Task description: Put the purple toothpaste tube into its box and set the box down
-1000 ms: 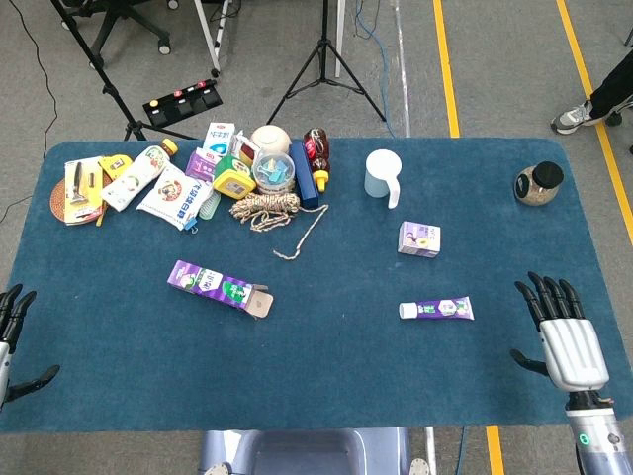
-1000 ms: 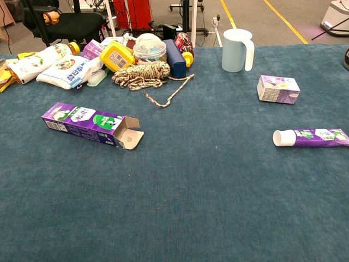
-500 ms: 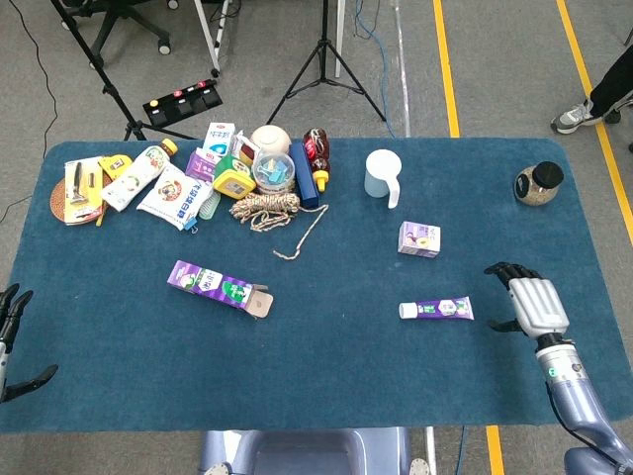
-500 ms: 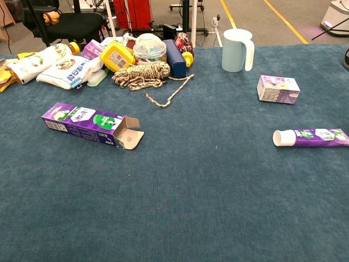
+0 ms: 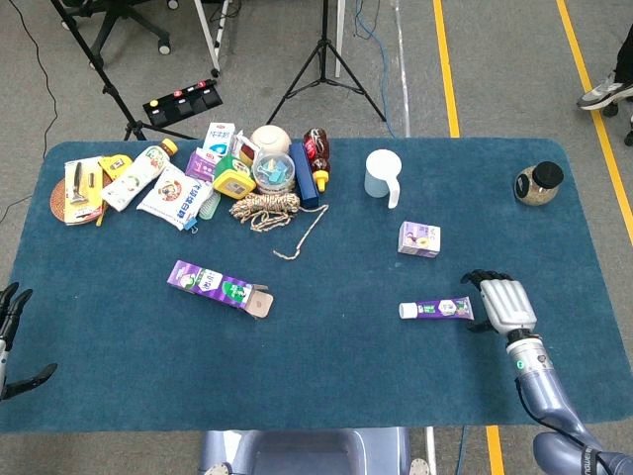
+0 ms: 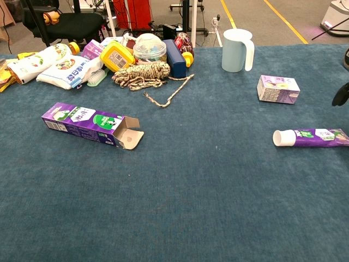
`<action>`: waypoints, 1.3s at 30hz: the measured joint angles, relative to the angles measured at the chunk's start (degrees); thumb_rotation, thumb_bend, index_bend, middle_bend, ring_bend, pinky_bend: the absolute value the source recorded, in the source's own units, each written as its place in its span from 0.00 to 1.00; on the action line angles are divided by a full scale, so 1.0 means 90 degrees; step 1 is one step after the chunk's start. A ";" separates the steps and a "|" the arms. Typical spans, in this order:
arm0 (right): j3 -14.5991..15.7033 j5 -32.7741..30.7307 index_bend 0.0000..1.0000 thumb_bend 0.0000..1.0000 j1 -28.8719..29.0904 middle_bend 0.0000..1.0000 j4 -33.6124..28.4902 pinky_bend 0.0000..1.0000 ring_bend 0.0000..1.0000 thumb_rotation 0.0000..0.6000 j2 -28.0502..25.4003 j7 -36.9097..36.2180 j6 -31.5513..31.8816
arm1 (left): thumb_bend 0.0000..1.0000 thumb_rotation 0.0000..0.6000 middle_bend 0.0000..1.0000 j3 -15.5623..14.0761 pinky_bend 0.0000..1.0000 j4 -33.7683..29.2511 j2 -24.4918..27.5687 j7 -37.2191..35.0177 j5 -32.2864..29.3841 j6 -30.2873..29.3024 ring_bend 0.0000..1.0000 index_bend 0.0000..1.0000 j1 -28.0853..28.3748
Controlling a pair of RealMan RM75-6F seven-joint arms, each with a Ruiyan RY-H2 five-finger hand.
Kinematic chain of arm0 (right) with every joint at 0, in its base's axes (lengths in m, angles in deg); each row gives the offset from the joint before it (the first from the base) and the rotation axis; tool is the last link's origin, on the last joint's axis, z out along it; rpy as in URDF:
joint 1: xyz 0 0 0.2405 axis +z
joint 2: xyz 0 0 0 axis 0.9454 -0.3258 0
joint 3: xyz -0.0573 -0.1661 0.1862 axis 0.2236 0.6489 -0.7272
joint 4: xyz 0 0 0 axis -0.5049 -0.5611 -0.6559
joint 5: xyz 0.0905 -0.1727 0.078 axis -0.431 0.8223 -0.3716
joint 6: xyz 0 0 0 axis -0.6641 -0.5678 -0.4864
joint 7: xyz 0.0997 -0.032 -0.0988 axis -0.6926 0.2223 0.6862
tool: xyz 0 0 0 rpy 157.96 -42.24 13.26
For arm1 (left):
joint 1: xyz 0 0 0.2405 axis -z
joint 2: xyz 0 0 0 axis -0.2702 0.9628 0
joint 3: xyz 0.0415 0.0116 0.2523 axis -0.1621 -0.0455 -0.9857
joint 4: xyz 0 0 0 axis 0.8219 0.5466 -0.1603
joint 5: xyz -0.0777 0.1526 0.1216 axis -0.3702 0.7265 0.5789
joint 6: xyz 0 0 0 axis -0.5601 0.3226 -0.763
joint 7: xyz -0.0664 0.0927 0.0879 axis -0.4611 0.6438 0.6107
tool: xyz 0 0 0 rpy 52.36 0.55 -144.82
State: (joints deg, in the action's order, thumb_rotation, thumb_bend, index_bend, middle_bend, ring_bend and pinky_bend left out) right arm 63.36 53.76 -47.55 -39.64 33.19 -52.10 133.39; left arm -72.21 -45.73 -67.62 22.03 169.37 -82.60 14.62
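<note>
The purple toothpaste tube [image 5: 437, 309] [image 6: 311, 137] lies flat right of centre, its white cap pointing left. Its purple box [image 5: 219, 286] [image 6: 90, 124] lies left of centre with the flap at its right end open. My right hand [image 5: 502, 305] hovers just right of the tube's tail, fingers spread and curled downward, holding nothing; only a dark fingertip [image 6: 341, 95] of it shows at the chest view's right edge. My left hand [image 5: 12, 336] sits off the table's front left corner, fingers apart and empty.
A small purple carton [image 5: 419, 238] lies behind the tube, a pale blue pitcher [image 5: 382, 176] farther back, and a jar [image 5: 538, 183] at the far right. Packets, a rope coil [image 5: 265, 208] and bottles crowd the back left.
My right hand has moved left and forward from the table's right front edge, up to the tube's tail. The tube, the box and my left hand have stayed put.
</note>
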 measured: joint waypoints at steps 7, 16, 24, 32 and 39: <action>0.0083 -0.0210 0.31 0.12 0.0172 0.29 0.0075 0.26 0.27 1.00 0.0414 0.0395 -0.0060 | 0.05 1.00 0.00 0.0009 0.14 -0.0019 -0.0004 0.0021 -0.0034 0.0013 0.00 0.00 0.0006; 0.0066 -0.0500 0.38 0.15 0.0360 0.35 0.0415 0.30 0.34 1.00 0.0801 0.0646 -0.0027 | 0.05 1.00 0.00 0.0039 0.14 -0.0030 0.0027 -0.0049 -0.0105 0.0037 0.00 0.00 0.0020; 0.0122 -0.0447 0.40 0.19 0.0398 0.38 0.0608 0.36 0.37 1.00 0.0940 0.0558 0.0014 | 0.05 1.00 0.00 0.0038 0.14 -0.0044 0.0036 -0.0052 -0.0115 0.0048 0.00 0.00 0.0024; 0.0166 -0.0384 0.42 0.22 0.0458 0.39 0.0778 0.45 0.39 1.00 0.1099 0.0589 0.0053 | 0.05 1.00 0.00 0.0038 0.14 -0.0052 0.0030 -0.0030 -0.0133 0.0062 0.00 0.00 0.0029; 0.0180 -0.0385 0.46 0.27 0.0493 0.44 0.0892 0.51 0.43 1.00 0.1196 0.0628 0.0052 | 0.05 1.00 0.00 0.0045 0.14 -0.0055 0.0034 -0.0040 -0.0155 0.0078 0.00 0.00 0.0037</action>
State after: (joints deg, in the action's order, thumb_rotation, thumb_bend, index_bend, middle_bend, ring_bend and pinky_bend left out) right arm 64.97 50.29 -43.11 -31.61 43.95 -46.45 133.86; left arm -71.81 -46.22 -67.31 21.66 167.98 -81.90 14.95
